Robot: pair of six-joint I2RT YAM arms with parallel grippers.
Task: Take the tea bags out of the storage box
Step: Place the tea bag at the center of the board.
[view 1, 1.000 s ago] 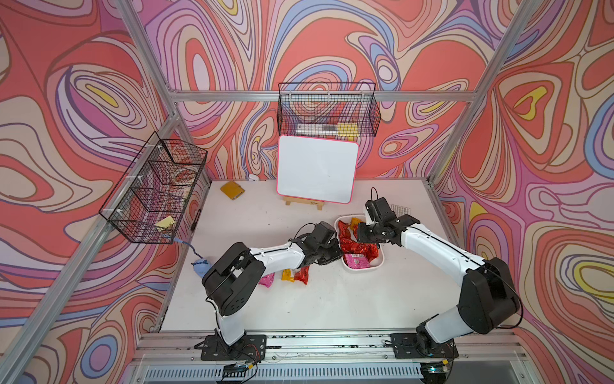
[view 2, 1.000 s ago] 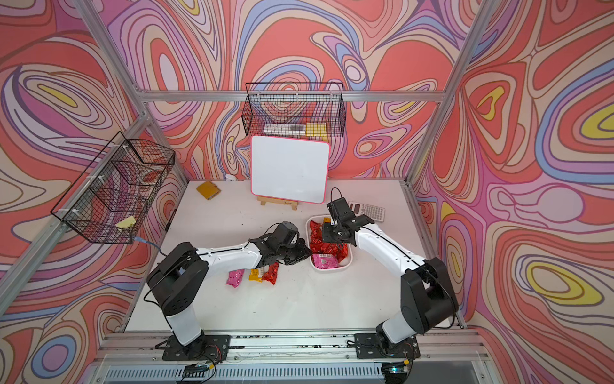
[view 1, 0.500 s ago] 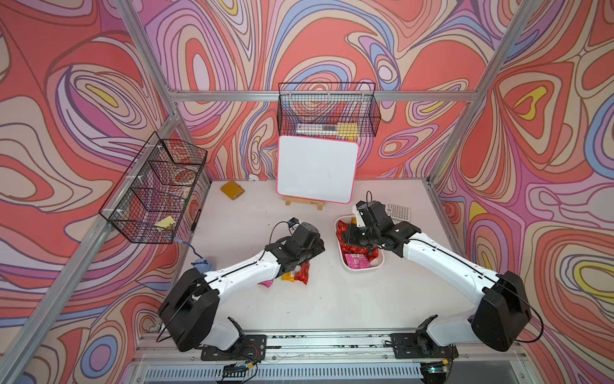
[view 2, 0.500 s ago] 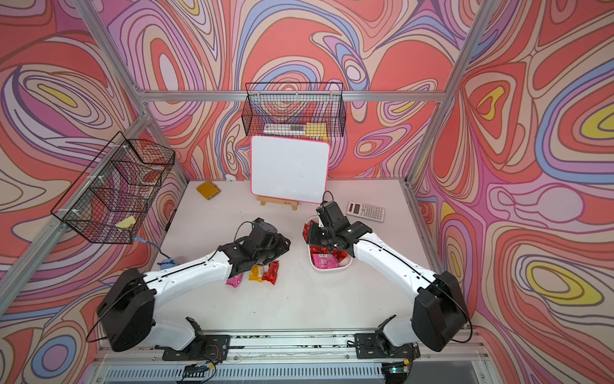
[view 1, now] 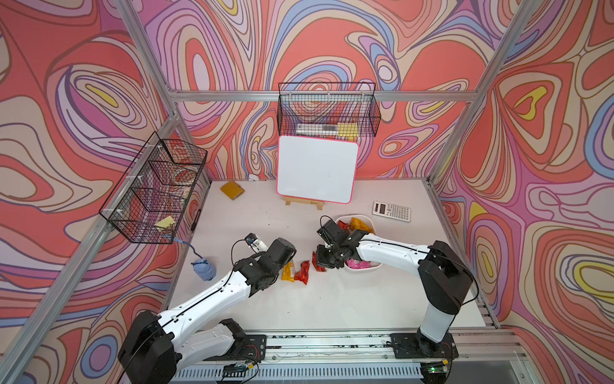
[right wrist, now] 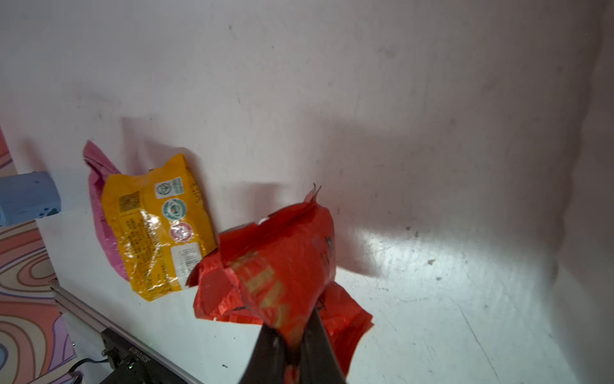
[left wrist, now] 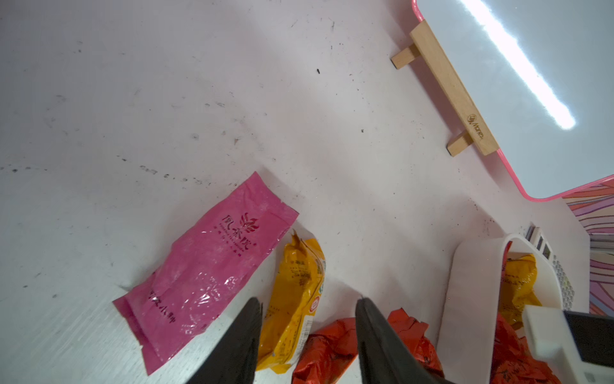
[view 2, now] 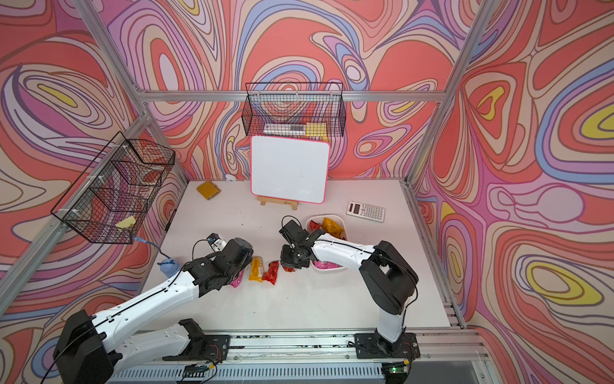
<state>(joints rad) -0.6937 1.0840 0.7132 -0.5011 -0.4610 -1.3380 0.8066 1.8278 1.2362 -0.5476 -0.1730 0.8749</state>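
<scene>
Holding a red tea bag point(right wrist: 282, 259) by its crinkled end, the right gripper point(right wrist: 292, 335) is clamped tight, just outside the box point(view 1: 361, 268). Left gripper point(left wrist: 309, 309): fingers apart, nothing between them, over loose bags on the table point(view 1: 332, 299) beside the box. Pink tea bag point(left wrist: 206, 269) lies farthest from the box, yellow tea bag point(left wrist: 295, 299) next, second red tea bag point(left wrist: 329, 345) nearest. Inside the box: an orange bag point(view 1: 360, 225) at one end, a pink bag point(view 1: 357, 264) at the opposite end.

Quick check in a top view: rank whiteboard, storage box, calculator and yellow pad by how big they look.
1. whiteboard
2. storage box, even though it is partly covered
3. calculator
4. yellow pad, slightly smaller than the calculator
</scene>
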